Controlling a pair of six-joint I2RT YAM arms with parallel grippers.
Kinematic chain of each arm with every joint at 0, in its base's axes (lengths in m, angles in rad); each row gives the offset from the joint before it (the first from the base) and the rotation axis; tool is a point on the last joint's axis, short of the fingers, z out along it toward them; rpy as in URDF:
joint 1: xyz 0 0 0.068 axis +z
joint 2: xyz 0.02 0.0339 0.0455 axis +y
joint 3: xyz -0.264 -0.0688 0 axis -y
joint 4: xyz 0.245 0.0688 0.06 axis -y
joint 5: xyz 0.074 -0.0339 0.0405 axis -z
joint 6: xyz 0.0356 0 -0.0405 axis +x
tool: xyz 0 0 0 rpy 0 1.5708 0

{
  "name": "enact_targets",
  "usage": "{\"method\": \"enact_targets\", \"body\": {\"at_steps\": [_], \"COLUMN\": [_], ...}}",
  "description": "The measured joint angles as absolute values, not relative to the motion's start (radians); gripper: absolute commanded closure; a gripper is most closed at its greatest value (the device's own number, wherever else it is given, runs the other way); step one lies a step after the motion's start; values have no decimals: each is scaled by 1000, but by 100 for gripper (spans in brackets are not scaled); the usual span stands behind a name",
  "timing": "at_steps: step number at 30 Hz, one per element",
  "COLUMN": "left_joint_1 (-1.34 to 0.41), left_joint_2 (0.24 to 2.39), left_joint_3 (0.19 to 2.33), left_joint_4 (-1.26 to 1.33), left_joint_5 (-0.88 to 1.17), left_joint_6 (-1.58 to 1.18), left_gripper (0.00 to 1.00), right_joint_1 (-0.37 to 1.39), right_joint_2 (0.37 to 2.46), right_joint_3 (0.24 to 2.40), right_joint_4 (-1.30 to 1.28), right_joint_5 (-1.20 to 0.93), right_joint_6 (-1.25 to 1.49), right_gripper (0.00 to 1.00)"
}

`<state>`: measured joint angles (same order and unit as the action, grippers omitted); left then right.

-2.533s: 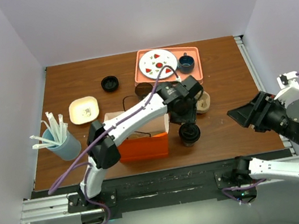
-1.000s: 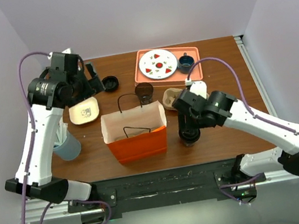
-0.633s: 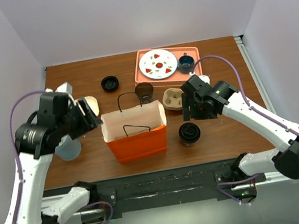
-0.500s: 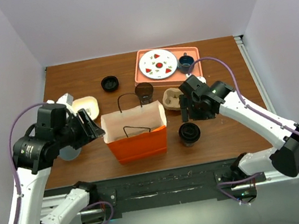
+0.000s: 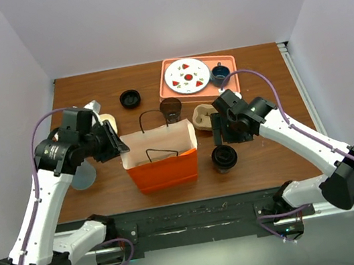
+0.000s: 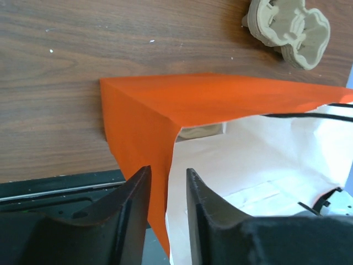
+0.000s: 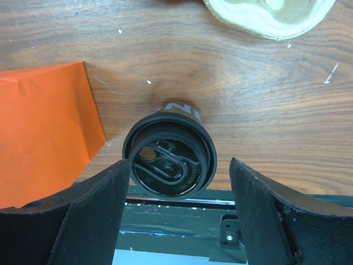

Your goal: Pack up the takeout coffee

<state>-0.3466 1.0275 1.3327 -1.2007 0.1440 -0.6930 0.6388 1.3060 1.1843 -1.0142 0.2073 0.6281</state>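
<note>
We are watching the left gripper (image 6: 167, 172), jaws slightly apart, straddling a wall of the orange bag (image 6: 220, 99); the right gripper (image 7: 180, 163) is hovering spread over the takeout coffee (image 7: 170, 144) beside it.

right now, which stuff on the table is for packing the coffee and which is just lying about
For the job: takeout coffee, orange bag.
Lying about: blue mug, plate, pink tray, loose black lid, pulp cup carrier, brown cup.

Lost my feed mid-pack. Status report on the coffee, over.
Left gripper astride wall of orange bag, grip unconfirmed. Right gripper open above takeout coffee. Coffee lidded, upright, outside the bag; nothing between them.
</note>
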Motion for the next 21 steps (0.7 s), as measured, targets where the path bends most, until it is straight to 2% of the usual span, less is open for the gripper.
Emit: {"method": "enact_targets", "body": {"at_steps": [6,9,10,11,12,21], "left_joint_1": [-347,-346,-346,-347,-347,-346], "left_joint_2": [1062,1084,1090,1095,1096,1067], "left_joint_3": [1336,1367,1378,1385,1386,1337], "left_joint_4": [-1202,-1213,-1211,-1209,-1207,-1148], "left_joint_5": [96,62,57,55,56,148], "left_joint_6": [-660,-643,-640,-632,-631,-609], "left_gripper": [62,75,82,93,98,100], "right_joint_1": [638,638,638,638,638,638], "right_joint_2": [1306,1306,1306,1306,1306,1309], "right_joint_3": [1183,1175,1170,1166,1163,1156], "right_joint_4": [-1002,-996,-995,-995,-994,-971], "right_joint_5": [190,189,189,189,188,166], "right_joint_6": [628,628,628,628,628,608], "right_gripper": [23,22,20,20,19,18]}}
